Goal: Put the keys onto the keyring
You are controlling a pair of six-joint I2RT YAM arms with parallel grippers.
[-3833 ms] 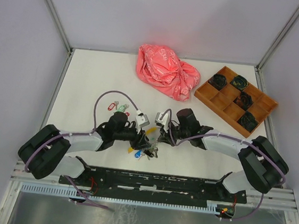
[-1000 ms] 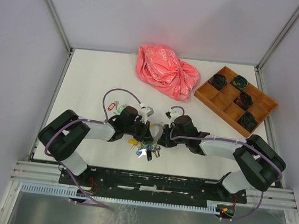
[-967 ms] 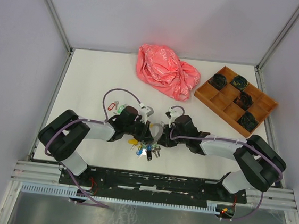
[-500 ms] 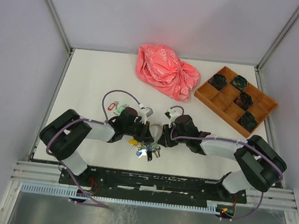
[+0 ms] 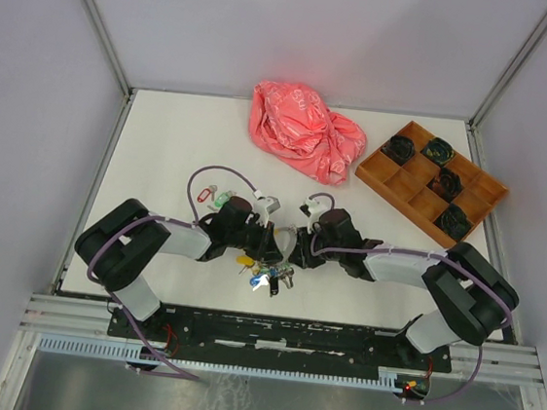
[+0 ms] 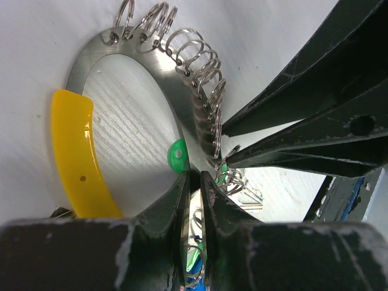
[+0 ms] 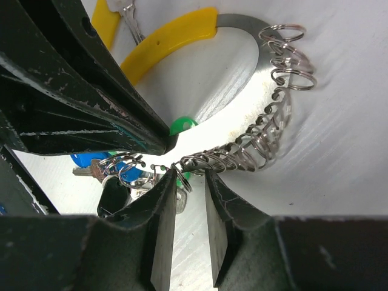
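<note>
The keyring (image 6: 182,103) is a wide silver band with a yellow section (image 6: 76,157), lying on the white table between both arms. Several small loops (image 7: 267,139) are threaded along it. The keys (image 5: 264,275), with blue, green and yellow tags, bunch at its near end. My left gripper (image 6: 195,176) is shut on the band's edge beside a green tag (image 6: 177,156). My right gripper (image 7: 191,176) stands open, its fingertips (image 7: 167,182) at the row of loops with a gap between them. In the top view the two grippers (image 5: 267,246) (image 5: 293,251) meet tip to tip.
Two loose keys with red and green tags (image 5: 214,197) lie under the left arm's purple cable. A crumpled pink bag (image 5: 306,132) sits at the back. A wooden compartment tray (image 5: 430,182) with dark items stands at the back right.
The right gripper's jaws have spread apart at the loops. Both arms, earlier raised, now sit low at the ring; the left grip holds.
</note>
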